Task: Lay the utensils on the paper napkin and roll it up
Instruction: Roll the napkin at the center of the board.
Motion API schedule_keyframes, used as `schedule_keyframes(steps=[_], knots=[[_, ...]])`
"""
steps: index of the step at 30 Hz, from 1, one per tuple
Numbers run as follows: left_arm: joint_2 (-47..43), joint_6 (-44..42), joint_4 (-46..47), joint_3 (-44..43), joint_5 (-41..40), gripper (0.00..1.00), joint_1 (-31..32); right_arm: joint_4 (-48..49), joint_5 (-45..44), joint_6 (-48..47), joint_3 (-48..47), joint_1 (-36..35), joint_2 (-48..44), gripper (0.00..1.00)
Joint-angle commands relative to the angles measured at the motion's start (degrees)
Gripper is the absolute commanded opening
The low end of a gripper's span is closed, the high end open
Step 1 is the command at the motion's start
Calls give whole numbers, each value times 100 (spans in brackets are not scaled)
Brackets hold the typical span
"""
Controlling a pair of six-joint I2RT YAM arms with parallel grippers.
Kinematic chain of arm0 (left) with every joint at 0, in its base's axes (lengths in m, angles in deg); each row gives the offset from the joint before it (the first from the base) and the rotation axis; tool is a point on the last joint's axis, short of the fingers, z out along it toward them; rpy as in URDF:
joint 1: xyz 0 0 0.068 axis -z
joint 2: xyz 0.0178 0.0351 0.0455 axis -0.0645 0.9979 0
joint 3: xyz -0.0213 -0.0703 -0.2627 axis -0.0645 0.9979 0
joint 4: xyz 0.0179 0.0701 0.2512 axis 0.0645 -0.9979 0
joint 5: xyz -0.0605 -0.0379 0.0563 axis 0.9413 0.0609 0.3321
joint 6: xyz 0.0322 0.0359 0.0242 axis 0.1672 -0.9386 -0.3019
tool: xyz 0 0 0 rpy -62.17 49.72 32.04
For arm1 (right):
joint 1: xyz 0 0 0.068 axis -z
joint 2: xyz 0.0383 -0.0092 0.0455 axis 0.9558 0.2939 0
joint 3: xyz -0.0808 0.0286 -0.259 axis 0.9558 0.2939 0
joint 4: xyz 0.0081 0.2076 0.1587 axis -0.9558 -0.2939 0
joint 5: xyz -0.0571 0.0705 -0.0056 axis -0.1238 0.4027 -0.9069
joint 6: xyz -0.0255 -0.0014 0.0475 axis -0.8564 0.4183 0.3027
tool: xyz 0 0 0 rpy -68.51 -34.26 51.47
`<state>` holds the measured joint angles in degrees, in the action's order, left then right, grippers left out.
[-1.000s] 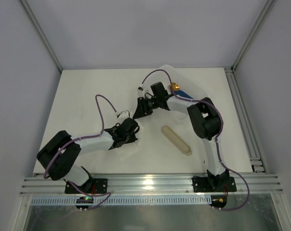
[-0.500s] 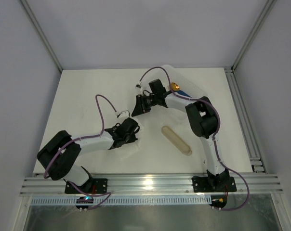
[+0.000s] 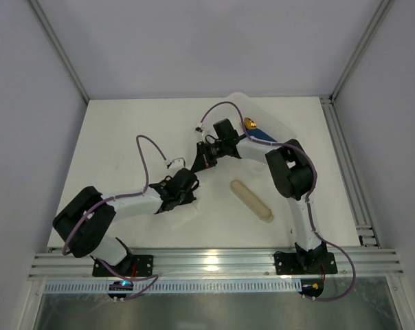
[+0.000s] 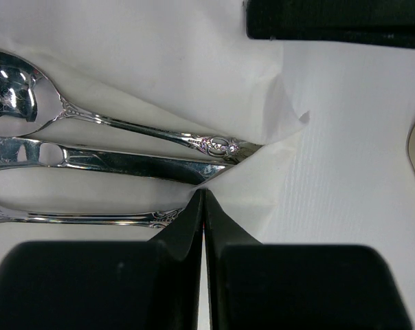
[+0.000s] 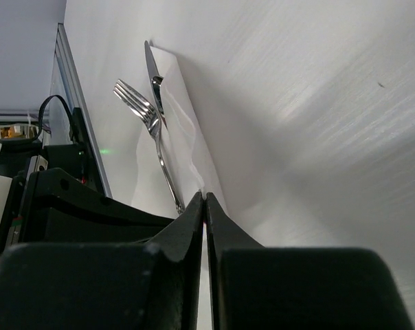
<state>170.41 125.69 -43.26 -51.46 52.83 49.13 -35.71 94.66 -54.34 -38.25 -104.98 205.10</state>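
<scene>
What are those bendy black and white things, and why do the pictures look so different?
Those are two robot arms, the left arm and the right arm, bolted to a white table. One picture looks down from above. The other two come from small cameras on the wrists, up close. On the table lies a thin white paper napkin with shiny silver utensils on it: spoon, knife, fork. Nearby are a beige oblong sleeve, a blue-handled gold-tipped piece and a white plastic tray. The left arm's black fingers are shut, tips at the napkin's fold. The right arm's black fingers are shut and seem to pinch the napkin's edge.
</scene>
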Motion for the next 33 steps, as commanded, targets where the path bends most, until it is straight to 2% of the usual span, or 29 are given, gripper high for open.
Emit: schedule_keyframes(steps=[1,10,33], knots=[[20,22,-184,-54,-224,0,36,243,21,65,148,-97,-505,6],[3,22,-193,-19,-268,0,54,226,-31,13,280,-150,-725,4],[-41,66,-263,16,-312,0,71,-715,-752,-866,34,-466,-1015,4]])
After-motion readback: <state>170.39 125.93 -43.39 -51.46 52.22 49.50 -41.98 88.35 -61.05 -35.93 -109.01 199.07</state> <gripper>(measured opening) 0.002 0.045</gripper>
